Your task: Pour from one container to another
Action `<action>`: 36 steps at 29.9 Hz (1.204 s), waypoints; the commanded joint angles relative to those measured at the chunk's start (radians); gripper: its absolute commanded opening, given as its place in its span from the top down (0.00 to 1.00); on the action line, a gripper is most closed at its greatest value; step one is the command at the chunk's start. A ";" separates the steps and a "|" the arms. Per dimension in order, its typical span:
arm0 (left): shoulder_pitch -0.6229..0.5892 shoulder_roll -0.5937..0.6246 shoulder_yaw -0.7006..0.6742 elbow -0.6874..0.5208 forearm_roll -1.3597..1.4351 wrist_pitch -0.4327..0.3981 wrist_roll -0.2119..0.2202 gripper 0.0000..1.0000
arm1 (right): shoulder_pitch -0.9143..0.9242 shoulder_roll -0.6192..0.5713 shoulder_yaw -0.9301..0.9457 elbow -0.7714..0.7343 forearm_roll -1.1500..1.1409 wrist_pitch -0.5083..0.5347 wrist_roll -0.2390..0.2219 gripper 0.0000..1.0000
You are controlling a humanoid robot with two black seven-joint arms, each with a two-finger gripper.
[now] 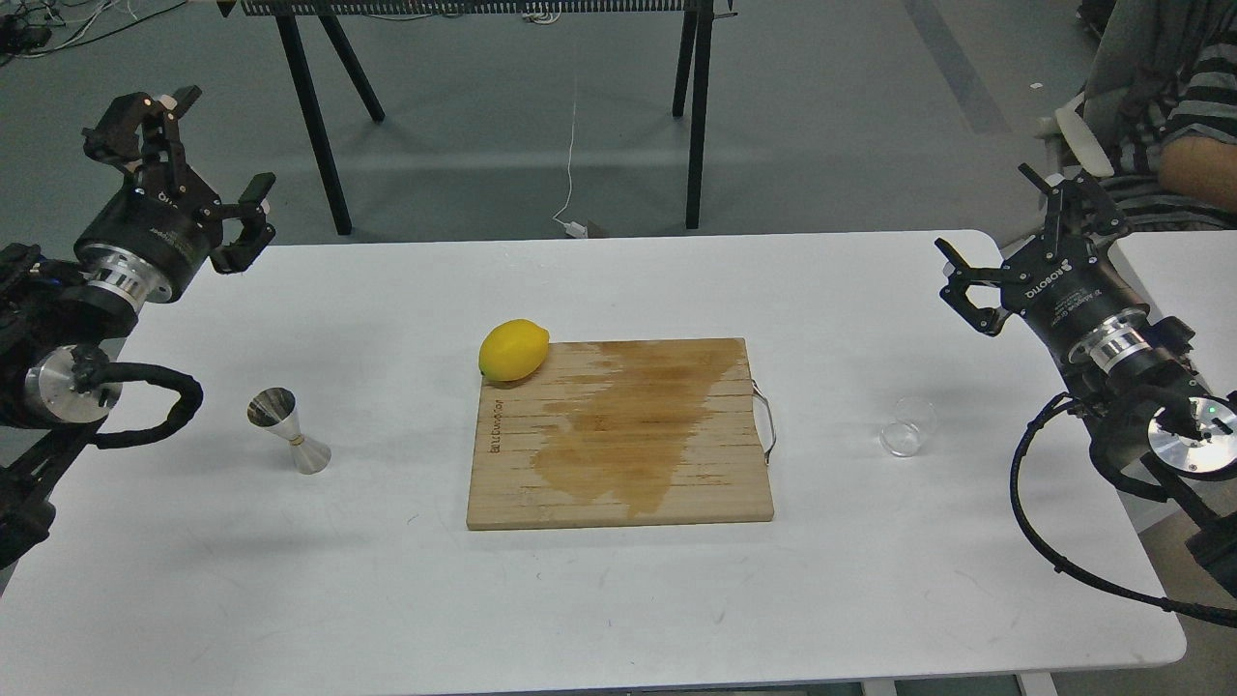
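A small clear glass cup stands upright on the white table, right of the cutting board. The steel hourglass jigger stands on the left side of the table. My left gripper hovers open above the table's far left edge, well behind and above the jigger, holding nothing. My right gripper is open near the far right edge, behind and above the glass cup, with nothing between its fingers.
A wooden cutting board with a dark wet stain lies in the middle, a yellow lemon on its far left corner. A person sits past the right corner. Black table legs stand behind.
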 commanded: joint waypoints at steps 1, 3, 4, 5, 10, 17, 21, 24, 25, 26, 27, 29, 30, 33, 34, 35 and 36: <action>-0.001 0.003 -0.004 0.001 0.000 -0.008 0.000 0.00 | 0.000 0.000 0.000 0.005 0.000 -0.003 -0.001 0.01; -0.001 0.003 -0.002 0.001 0.000 -0.008 0.006 0.00 | 0.000 0.001 0.000 0.007 0.000 -0.003 -0.001 0.01; -0.001 0.003 -0.005 -0.002 -0.001 -0.011 0.011 0.00 | 0.000 0.001 0.000 0.008 0.000 -0.003 -0.001 0.01; -0.001 0.003 -0.010 -0.002 -0.001 -0.014 0.011 0.00 | 0.002 0.001 0.000 0.008 0.000 -0.003 -0.001 0.01; -0.015 -0.002 -0.011 0.016 -0.006 -0.015 0.011 0.00 | 0.009 0.001 0.001 0.008 0.000 -0.003 -0.001 0.01; -0.047 -0.001 -0.005 0.064 -0.008 -0.027 0.009 0.00 | 0.034 0.000 0.003 0.004 0.000 -0.003 -0.002 0.01; -0.049 -0.001 0.006 0.062 -0.001 -0.059 0.006 0.00 | 0.037 0.000 0.003 0.005 0.000 0.000 -0.007 0.01; -0.049 0.004 0.009 0.059 0.008 -0.064 0.006 0.00 | 0.036 0.000 0.003 0.005 0.000 0.001 -0.007 0.01; -0.049 0.007 0.012 0.059 0.017 -0.064 0.006 0.00 | 0.036 0.000 0.001 0.007 0.000 0.001 -0.007 0.01; -0.050 0.012 0.015 0.059 0.028 -0.064 0.006 0.00 | 0.034 0.000 0.000 0.007 0.000 0.001 -0.011 0.01; -0.050 0.018 0.015 0.057 0.043 -0.065 0.006 0.00 | 0.034 0.000 0.000 0.007 0.000 0.003 -0.013 0.01; -0.043 0.029 0.015 0.047 0.069 -0.068 0.005 0.00 | 0.034 0.000 -0.006 0.007 0.000 0.003 -0.013 0.01; -0.040 0.033 0.016 0.042 0.080 -0.068 0.006 0.00 | 0.036 0.000 -0.009 0.005 0.000 0.003 -0.013 0.01; -0.027 0.065 0.035 -0.002 0.104 -0.067 0.006 0.00 | 0.037 0.000 -0.012 0.005 0.000 -0.006 -0.016 0.01; -0.021 0.091 0.048 -0.025 0.110 -0.064 0.005 0.00 | 0.037 0.000 -0.014 0.005 -0.002 -0.009 -0.017 0.01; -0.020 0.116 0.062 -0.050 0.114 -0.064 0.003 0.00 | 0.037 -0.002 -0.014 0.004 0.000 -0.015 -0.020 0.01; -0.018 0.143 0.074 -0.080 0.115 -0.061 0.001 0.00 | 0.037 -0.002 -0.014 0.001 0.000 -0.018 -0.027 0.01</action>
